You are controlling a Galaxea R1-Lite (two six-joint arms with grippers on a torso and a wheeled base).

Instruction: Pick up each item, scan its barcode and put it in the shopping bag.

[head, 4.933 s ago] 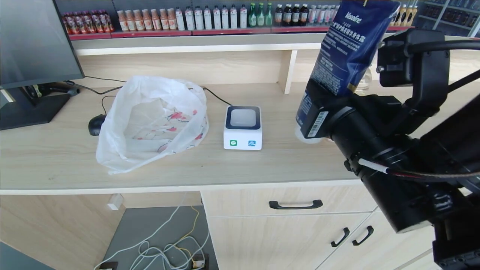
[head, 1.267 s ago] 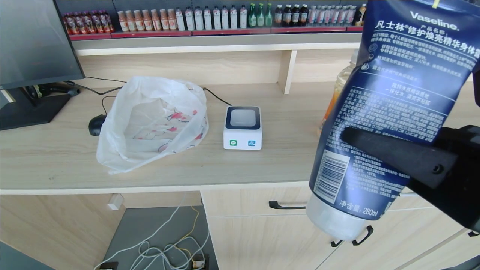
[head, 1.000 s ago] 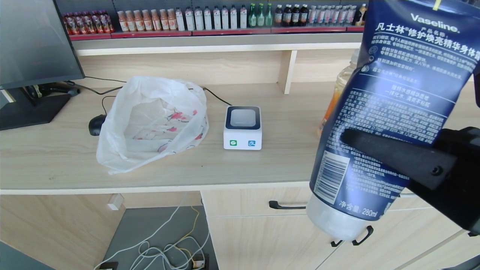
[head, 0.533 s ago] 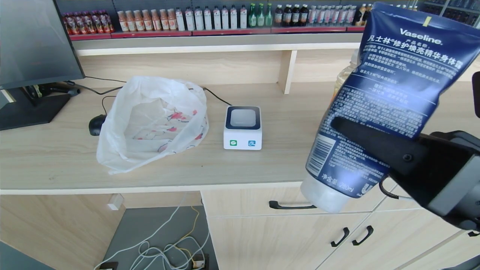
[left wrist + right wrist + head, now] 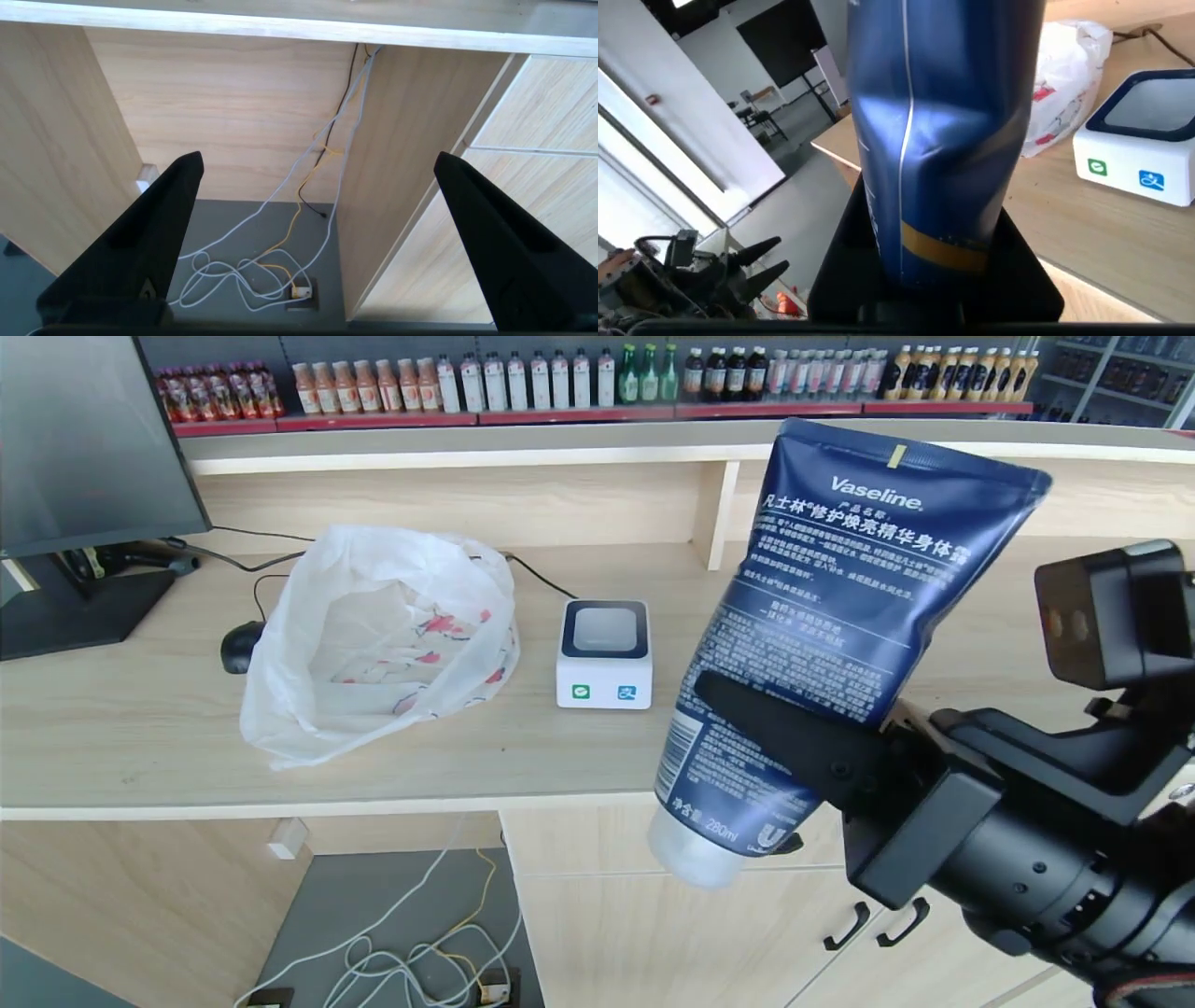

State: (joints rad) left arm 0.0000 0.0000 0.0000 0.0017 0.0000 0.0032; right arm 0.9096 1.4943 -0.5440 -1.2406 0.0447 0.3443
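The lotion tube (image 5: 840,579) is pinched cap-down in the right hand (image 5: 747,709), at 4 o'clock from the scanner (image 5: 605,653), probably for barcode presentation. The left hand (image 5: 318,168) is held spread. The shopping bag (image 5: 373,635) is set open at the scanner's 9 o'clock.

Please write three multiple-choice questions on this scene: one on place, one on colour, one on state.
1. Where does the scanner stand, relative to the shopping bag? A. inside it B. to its right, on the counter C. on top of it
2. What colour is the tube? A. dark blue B. red C. green
3. How is the right gripper? A. open and empty B. shut on the tube C. resting on the counter
Answers: 1 B, it stands on bare wood beside the bag; 2 A, its body is dark blue; 3 B, a finger presses across the lifted tube.
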